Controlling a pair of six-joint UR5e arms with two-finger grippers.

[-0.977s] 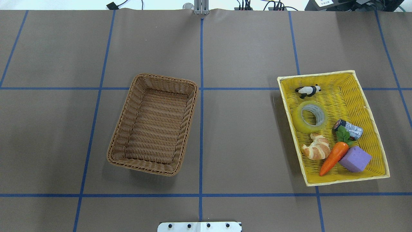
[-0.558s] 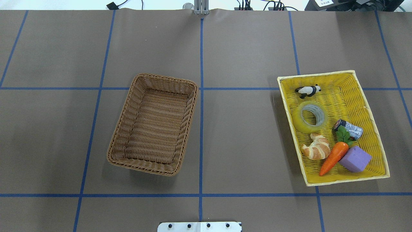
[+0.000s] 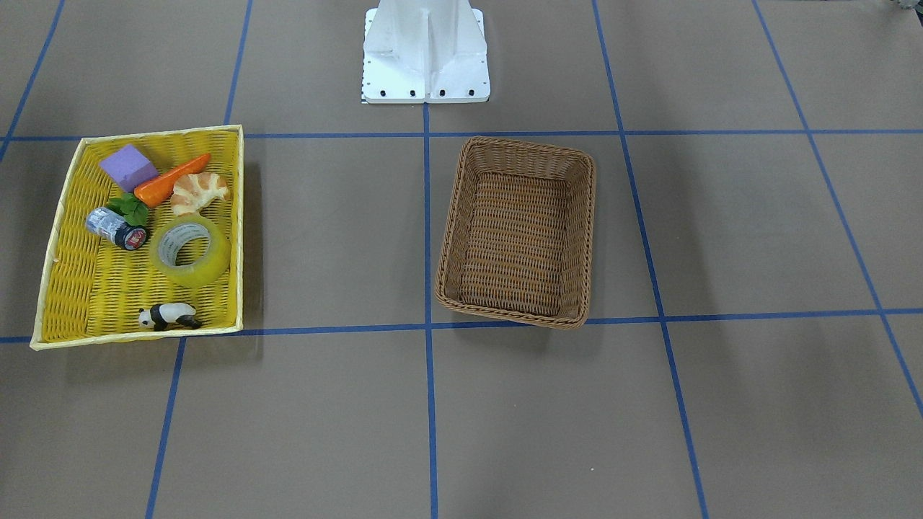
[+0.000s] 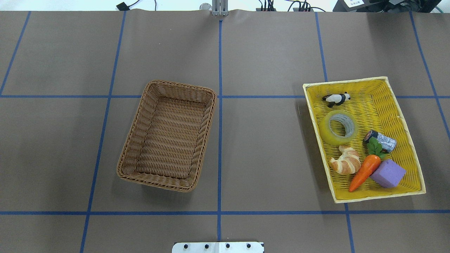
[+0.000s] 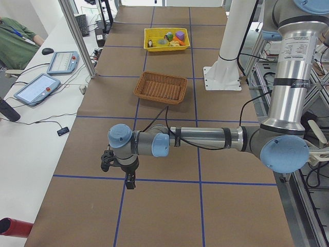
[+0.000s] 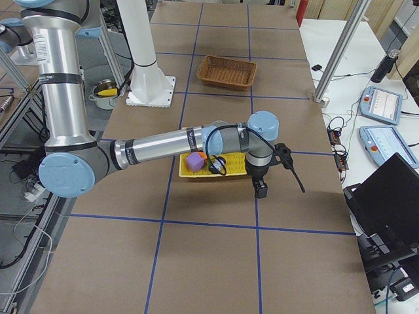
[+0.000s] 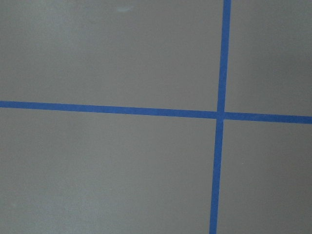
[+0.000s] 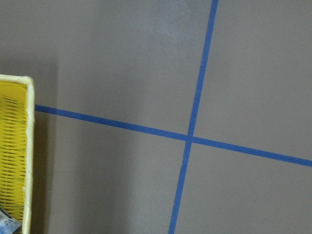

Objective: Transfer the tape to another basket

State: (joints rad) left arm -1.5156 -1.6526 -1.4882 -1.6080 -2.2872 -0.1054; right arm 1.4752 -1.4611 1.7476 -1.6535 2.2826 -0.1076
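Note:
The yellow translucent tape roll [image 4: 328, 131] lies flat in the shallow yellow tray [image 4: 346, 81] on the right of the overhead view, between a toy panda and a croissant; it also shows in the front view [image 3: 209, 263]. The brown wicker basket [image 4: 179, 86] stands empty left of the table's centre line in the overhead view, right of it in the front view [image 3: 530, 144]. My left gripper [image 5: 130, 182] shows only in the exterior left view, far from the basket; whether it is open I cannot tell. My right gripper [image 6: 260, 190] hangs just beyond the tray's outer side; its state I cannot tell.
The tray also holds a panda [image 4: 336, 99], a croissant [image 4: 346, 161], a carrot [image 4: 364, 172], a purple block [image 4: 388, 173] and a small silver cylinder [image 4: 384, 141]. The tray's rim [image 8: 27, 146] shows in the right wrist view. The robot's white base [image 3: 425, 50] stands behind the basket.

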